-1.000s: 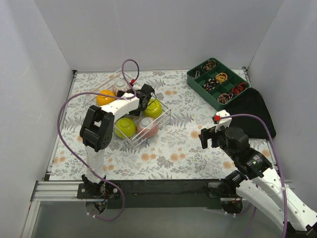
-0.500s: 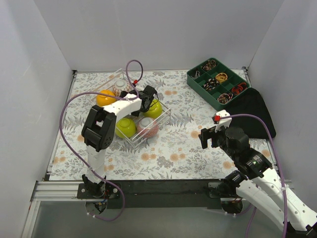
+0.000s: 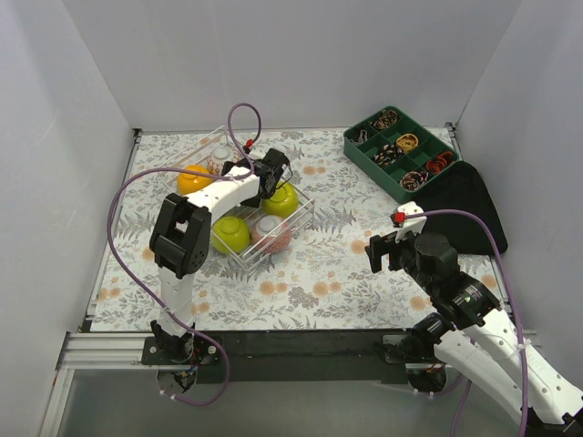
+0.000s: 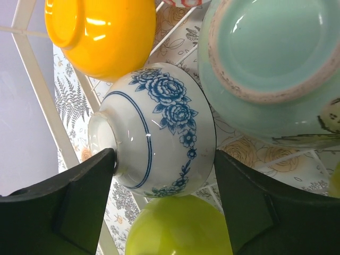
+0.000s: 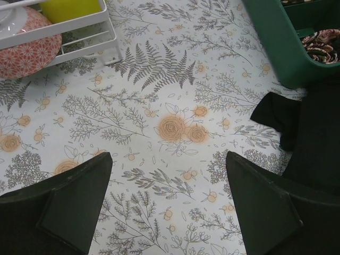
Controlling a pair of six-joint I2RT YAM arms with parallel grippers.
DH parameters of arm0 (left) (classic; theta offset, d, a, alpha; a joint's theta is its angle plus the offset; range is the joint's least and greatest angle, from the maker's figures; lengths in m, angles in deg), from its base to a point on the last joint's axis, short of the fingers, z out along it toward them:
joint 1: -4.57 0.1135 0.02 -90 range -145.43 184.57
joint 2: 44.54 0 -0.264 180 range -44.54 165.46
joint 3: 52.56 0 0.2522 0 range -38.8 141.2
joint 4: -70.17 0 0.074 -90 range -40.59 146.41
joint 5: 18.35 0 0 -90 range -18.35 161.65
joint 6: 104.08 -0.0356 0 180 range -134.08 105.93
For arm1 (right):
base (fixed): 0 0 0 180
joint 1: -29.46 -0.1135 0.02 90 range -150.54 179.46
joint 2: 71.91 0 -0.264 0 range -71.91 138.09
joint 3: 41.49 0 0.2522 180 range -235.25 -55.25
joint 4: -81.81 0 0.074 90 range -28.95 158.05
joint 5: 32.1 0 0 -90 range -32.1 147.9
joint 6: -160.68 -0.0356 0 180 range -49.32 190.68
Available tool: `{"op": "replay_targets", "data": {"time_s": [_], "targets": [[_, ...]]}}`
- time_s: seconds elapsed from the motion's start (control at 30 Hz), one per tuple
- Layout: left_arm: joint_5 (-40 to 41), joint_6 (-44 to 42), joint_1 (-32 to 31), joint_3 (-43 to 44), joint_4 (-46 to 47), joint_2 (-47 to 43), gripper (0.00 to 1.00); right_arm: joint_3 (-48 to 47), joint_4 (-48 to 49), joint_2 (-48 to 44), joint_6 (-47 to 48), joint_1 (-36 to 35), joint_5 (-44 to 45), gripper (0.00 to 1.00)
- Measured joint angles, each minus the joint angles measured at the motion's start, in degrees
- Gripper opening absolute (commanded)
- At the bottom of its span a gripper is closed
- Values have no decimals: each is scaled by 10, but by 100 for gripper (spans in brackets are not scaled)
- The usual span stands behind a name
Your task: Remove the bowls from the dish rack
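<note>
In the left wrist view my left gripper (image 4: 163, 159) is shut on a white bowl with blue flowers (image 4: 159, 127), one finger on its foot and the other on its rim side. Around it sit an orange bowl (image 4: 101, 32), a pale mint bowl (image 4: 271, 53) and a yellow-green bowl (image 4: 178, 228). From above, the left gripper (image 3: 270, 175) reaches into the white dish rack (image 3: 303, 217), which also holds the orange bowl (image 3: 193, 179), two yellow-green bowls (image 3: 282, 200) (image 3: 231, 234) and a pink-red bowl (image 3: 271, 233). My right gripper (image 3: 383, 250) hangs open over the floral mat, holding nothing.
A dark green compartmented tray (image 3: 401, 150) with small items stands at the back right, with a black cloth (image 3: 460, 205) in front of it. White walls close in the table on three sides. The right wrist view shows the rack's corner (image 5: 79, 26) at its upper left.
The left jaws have closed from wide open onto the blue-flowered bowl inside the rack. The right arm has not moved.
</note>
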Motion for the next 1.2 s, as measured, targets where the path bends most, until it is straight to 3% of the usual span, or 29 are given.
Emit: {"op": "replay_targets", "data": {"time_s": [0.4, 0.87, 1.2], "targets": [[-28, 4, 0, 11, -3, -15, 44, 0, 1, 4, 2, 0, -9, 95], [-75, 7, -1, -9, 32, -69, 36, -9, 8, 12, -1, 0, -48, 95], [-82, 16, -2, -14, 42, -95, 24, -9, 33, 39, -3, 0, -132, 94]]}}
